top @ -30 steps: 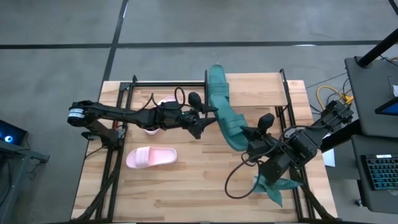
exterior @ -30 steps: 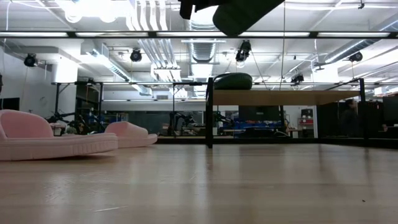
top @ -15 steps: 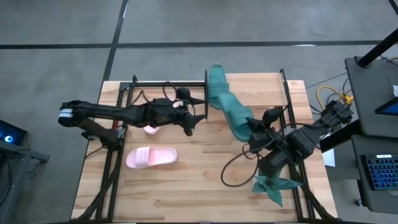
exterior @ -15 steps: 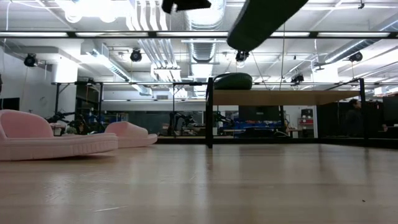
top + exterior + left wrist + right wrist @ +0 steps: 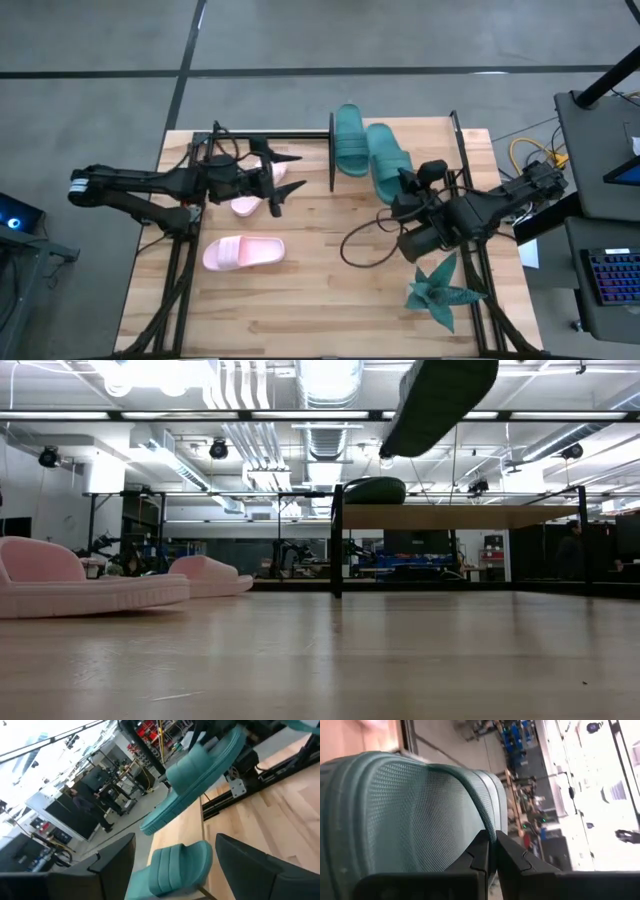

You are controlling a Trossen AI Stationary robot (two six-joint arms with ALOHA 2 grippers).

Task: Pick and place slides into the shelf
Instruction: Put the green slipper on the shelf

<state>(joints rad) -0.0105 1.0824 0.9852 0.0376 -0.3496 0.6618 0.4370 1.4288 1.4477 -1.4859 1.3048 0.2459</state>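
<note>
A dark teal slide (image 5: pixel 384 158) hangs tilted in the air above the shelf (image 5: pixel 470 517), shut in my right gripper (image 5: pixel 404 192); in the low view this slide (image 5: pixel 438 402) is well above the board. The second teal slide (image 5: pixel 349 140) lies flat on the shelf's left end. One pink slide (image 5: pixel 243 252) lies on the table's near left. The other pink slide (image 5: pixel 244 205) is partly under my left arm. My left gripper (image 5: pixel 283 182) is open, above the table beside that slide and touching nothing. My right gripper pinches the teal slide's thin side rim (image 5: pixel 489 831) at its near end between both fingers (image 5: pixel 512 855). It comes from the table's right side. The slide is lifted clear and tilted, its far end (image 5: pixel 378 132) over the shelf board.
Thin black uprights (image 5: pixel 331 150) and rails frame the shelf and the table's left part. A teal spiky star plant (image 5: pixel 440 291) lies at the near right corner. A loose cable (image 5: pixel 362 250) loops below the right arm. Bare wood shows in the near middle.
My right gripper has carried the teal slide toward the table's far right and turned it until it lies alongside the slide on the shelf, still in the air. My left arm has drawn back toward the table's left edge, with its gripper open throughout.
</note>
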